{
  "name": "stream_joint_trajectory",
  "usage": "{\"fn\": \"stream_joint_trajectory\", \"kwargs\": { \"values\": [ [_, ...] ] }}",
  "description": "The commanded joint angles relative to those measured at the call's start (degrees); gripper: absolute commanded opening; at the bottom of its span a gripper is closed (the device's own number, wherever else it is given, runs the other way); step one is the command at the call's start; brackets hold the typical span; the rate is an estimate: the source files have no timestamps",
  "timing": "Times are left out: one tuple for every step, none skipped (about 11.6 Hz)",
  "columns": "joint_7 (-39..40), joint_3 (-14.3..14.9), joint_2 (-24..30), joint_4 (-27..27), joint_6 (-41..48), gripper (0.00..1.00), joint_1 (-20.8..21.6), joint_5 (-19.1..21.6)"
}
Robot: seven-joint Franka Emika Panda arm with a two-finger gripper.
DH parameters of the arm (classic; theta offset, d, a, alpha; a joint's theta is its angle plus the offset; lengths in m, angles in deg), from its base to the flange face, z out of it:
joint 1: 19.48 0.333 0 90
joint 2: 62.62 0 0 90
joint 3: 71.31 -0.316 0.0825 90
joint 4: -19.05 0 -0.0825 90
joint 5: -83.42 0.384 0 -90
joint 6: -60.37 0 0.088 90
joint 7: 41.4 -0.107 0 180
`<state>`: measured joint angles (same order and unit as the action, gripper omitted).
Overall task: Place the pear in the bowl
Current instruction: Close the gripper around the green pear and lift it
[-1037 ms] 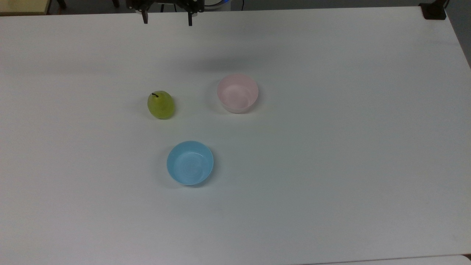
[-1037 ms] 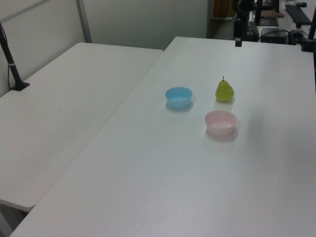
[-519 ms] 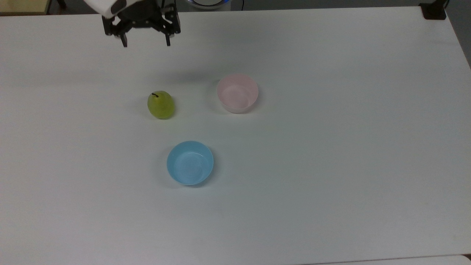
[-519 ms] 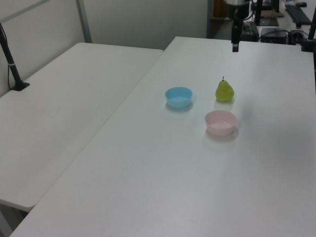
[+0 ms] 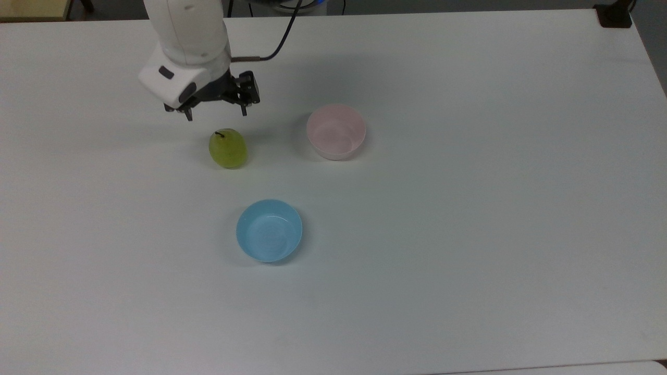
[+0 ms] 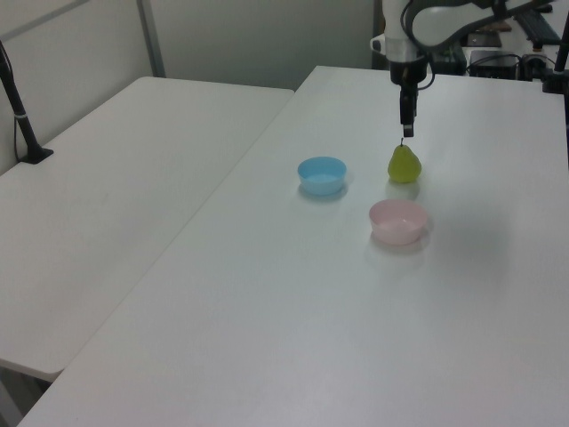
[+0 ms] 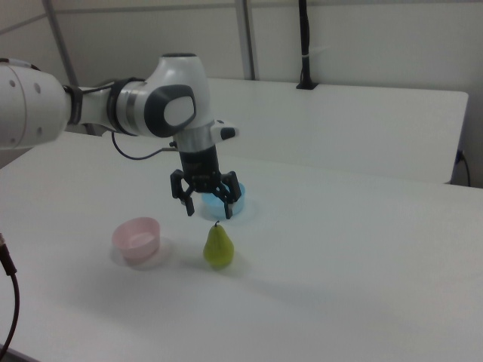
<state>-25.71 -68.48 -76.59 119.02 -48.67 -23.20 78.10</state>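
gripper (image 7: 209, 212) above pear (image 7: 218, 246), fingers spread, not touching | pear upright on table (image 5: 469, 234) | pink bowl (image 5: 336, 131) empty, near | blue bowl (image 5: 269, 230) apart

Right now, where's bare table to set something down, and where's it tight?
Free: the table on the top view's right of the pink bowl, and the strip below the blue bowl. Tight: around the pear, where the open end effector hangs just above it, with both bowls close by.
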Motion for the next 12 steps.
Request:
{"fn": "stream_joint_trajectory", "kwargs": {
  "values": [
    [2.59,0.24,-2.81,1.54,-3.54,1.0,-0.06,-1.62],
    [2.59,0.25,-3.78,2.51,-5.46,1.0,-0.06,-2.5],
    [2.59,0.25,-4.48,3.39,-7.22,1.0,0.03,-2.94],
    [2.59,0.16,-5.36,3.66,-7.85,1.0,0.2,-3.03],
    [2.59,0.24,-5.89,3.66,-7.85,1.0,0.29,-3.21],
    [2.59,0.16,-6.51,3.66,-7.94,1.0,0.29,-3.82],
    [2.5,0.16,-6.69,3.66,-7.94,0.91,0.38,-4.17],
    [2.58,0.16,-6.86,3.57,-8.03,0.79,0.38,-4.26],
    [2.59,0.16,-6.86,3.57,-8.03,0.66,0.38,-4.26],
    [2.59,0.16,-6.86,3.57,-8.03,0.52,0.38,-4.26],
    [2.59,0.16,-6.86,3.57,-8.2,0.41,0.38,-4.26],
    [2.59,0.16,-6.78,3.66,-8.55,0.33,0.38,-4.26]
  ]
}}
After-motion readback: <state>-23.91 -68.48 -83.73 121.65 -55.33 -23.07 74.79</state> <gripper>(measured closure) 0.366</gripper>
